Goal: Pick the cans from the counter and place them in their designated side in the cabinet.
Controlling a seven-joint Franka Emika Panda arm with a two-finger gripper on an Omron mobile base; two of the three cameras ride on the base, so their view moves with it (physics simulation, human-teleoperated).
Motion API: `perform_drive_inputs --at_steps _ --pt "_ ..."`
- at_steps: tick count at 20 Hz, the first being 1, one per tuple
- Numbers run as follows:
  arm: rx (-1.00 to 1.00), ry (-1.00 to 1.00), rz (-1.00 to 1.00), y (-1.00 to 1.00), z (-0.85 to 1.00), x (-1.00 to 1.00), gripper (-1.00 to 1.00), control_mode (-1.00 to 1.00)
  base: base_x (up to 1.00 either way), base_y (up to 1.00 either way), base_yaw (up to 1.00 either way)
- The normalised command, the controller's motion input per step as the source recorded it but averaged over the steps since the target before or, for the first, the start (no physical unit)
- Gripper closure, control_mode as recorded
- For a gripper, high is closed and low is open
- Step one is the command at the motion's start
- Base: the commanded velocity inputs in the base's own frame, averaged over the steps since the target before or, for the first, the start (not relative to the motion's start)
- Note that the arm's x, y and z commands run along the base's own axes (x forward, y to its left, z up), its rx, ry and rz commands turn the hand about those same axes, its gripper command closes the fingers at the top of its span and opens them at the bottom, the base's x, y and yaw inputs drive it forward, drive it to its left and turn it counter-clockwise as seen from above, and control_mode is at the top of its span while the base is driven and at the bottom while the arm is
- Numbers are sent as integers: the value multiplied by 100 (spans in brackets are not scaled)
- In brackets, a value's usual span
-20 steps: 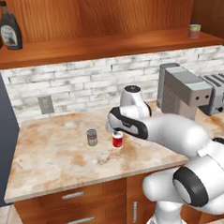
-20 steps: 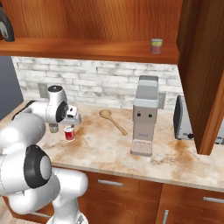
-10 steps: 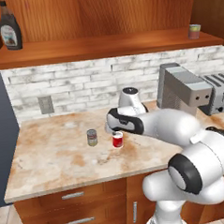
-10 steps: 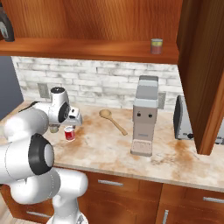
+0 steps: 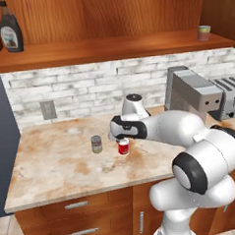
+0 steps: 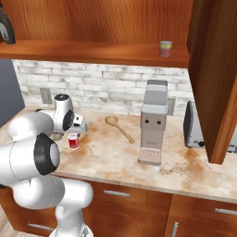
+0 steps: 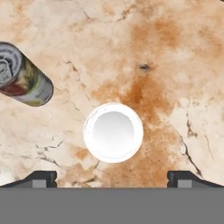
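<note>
Standing upright on the counter are two cans: a red can with a white band and a plain silvery-white top, and an olive-grey can with a yellowish label just beside it, toward the counter's left end, the two apart and both midway between the wall edge and the front edge. The claw hangs directly over the red can with its two fingertips spread wide on either side, gripping nothing. On the cabinet shelf stand one dark bottle at the left end and one small pale can at the right end. One wooden spoon lies on the counter, near one grey machine.
</note>
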Motion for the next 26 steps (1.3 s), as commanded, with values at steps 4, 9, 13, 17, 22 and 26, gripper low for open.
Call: perform_drive_inputs --at_steps 4,9,13,17,22,26 --pt "0 0 0 0 -16 8 -100 -100 0 0 0" --pt "0 0 0 1 -16 9 -100 -100 0 0 0" --pt "0 0 0 3 -17 10 -100 -100 0 0 0" --pt "0 0 0 4 -18 11 -100 -100 0 0 0" --pt "0 0 0 6 -20 11 -100 -100 0 0 0" --pt "0 0 0 7 -19 11 100 -100 0 0 0"
